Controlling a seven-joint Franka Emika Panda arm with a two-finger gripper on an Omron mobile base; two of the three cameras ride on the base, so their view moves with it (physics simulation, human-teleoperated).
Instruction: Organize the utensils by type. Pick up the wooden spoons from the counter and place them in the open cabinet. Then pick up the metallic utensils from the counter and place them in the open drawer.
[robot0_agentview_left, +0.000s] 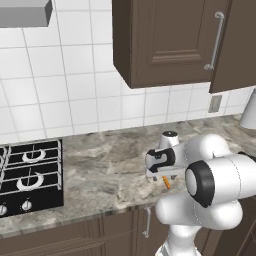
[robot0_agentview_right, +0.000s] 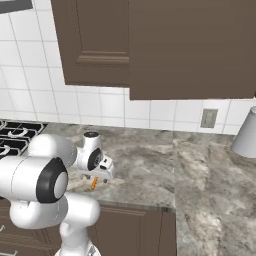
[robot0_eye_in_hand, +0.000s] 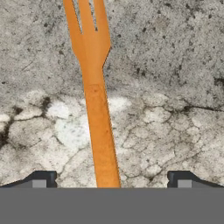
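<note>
An orange fork (robot0_eye_in_hand: 97, 100) lies flat on the counter (robot0_eye_in_hand: 175, 87), its tines pointing away from the hand. The gripper (robot0_eye_in_hand: 111, 181) hangs right above it with its fingers (robot0_eye_in_hand: 43, 179) spread wide, one on each side of the handle and touching nothing. The handle runs about midway between the fingertips. In the base views the fork (robot0_agentview_left: 167, 182) shows near the counter's front edge, just under the hand.
</note>
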